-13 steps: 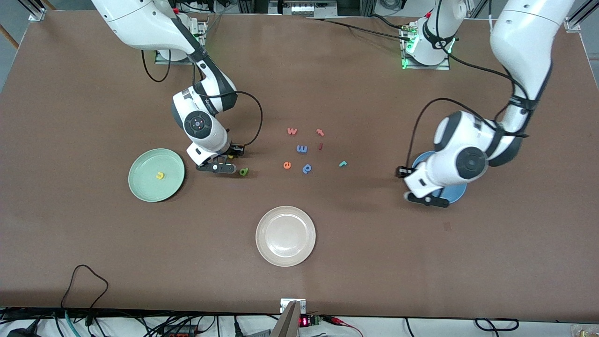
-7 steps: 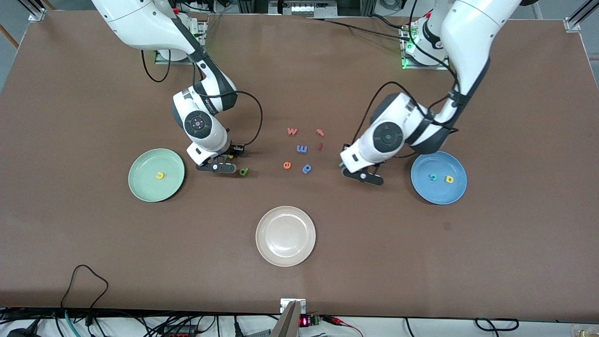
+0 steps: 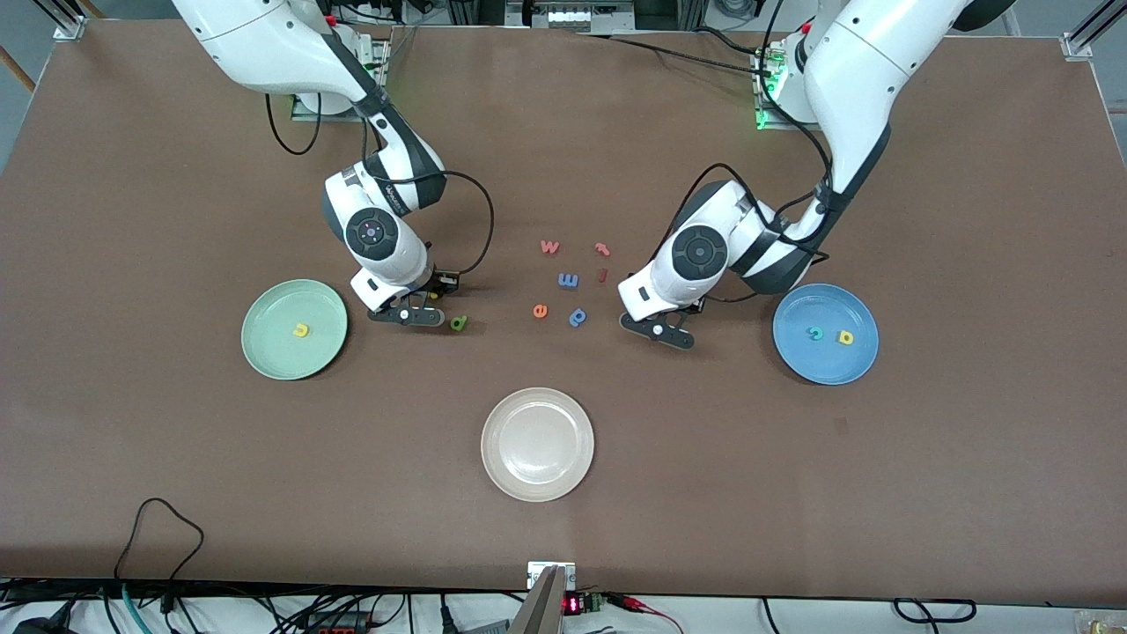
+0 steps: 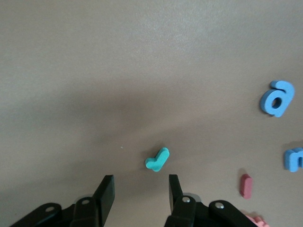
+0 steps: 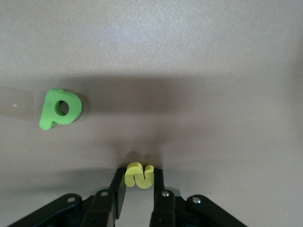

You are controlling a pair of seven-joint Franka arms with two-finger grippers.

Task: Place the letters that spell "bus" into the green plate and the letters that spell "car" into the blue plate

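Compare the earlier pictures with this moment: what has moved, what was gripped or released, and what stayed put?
The left pincer left the blue plate and now hangs open over the teal "r". The right pincer closed on the yellow "s". The green plate, green "b" and other letters stayed.

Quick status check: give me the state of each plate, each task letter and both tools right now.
green plate: holds the yellow "u".
blue plate: holds the teal "c" and yellow "a".
yellow "s": gripped between the right tool fingers.
green "b": loose on the table.
teal "r": loose on the table, in front of the open left tool.
cream plate: empty.
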